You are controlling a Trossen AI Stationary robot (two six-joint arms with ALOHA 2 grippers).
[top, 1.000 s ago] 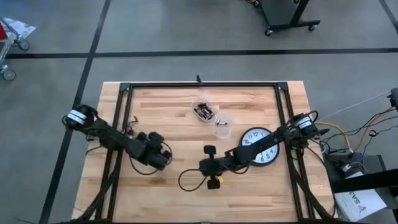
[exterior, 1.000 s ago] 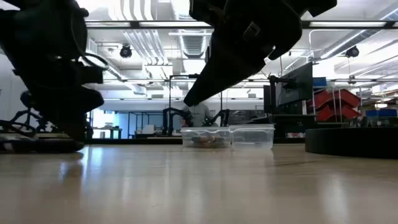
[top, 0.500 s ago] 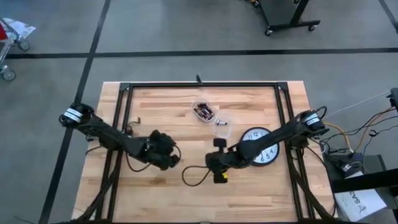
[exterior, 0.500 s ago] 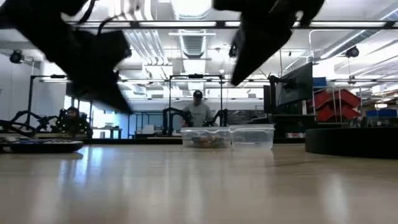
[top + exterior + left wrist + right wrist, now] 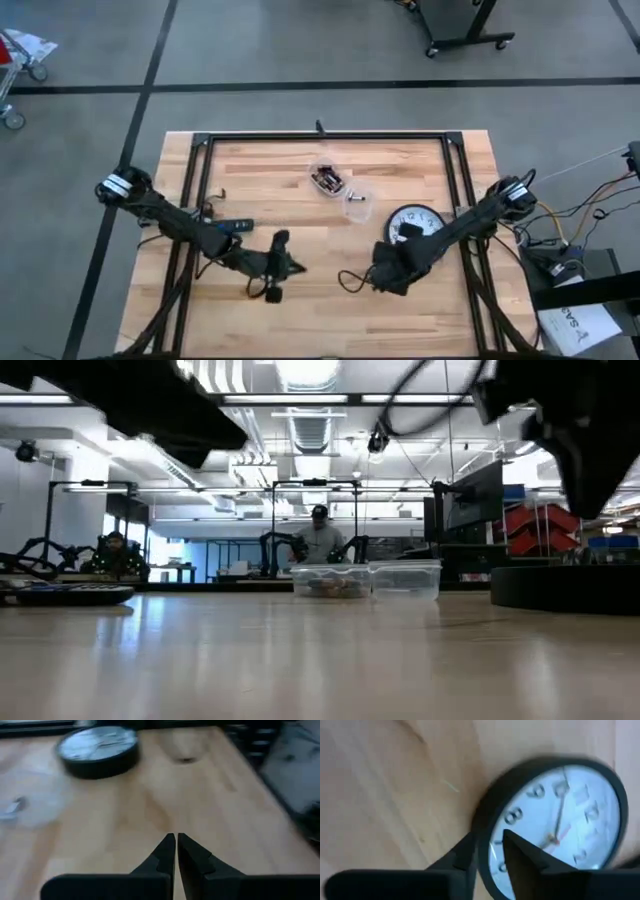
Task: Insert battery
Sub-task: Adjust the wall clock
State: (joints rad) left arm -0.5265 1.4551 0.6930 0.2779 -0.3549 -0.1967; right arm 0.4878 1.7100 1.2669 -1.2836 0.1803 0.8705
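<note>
Arms low over table (image 5: 300, 310), right gripper near clock (image 5: 425, 222)

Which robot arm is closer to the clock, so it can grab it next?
Probably the right. Its end effector sits at the rim of the round black wall clock, while the left end effector is shut, farther away over bare wood.

Overhead light even and bright across the pale wooden table (image 5: 300, 310); shadows under both arms soft and faint. Low view strongly backlit by long white ceiling light strips (image 5: 320, 398); arms read as black silhouettes, tabletop shows broad glare. Both wrist views motion-blurred; the round black-rimmed white-faced wall clock (image 5: 560, 815) is smeared, numerals barely legible.
</note>
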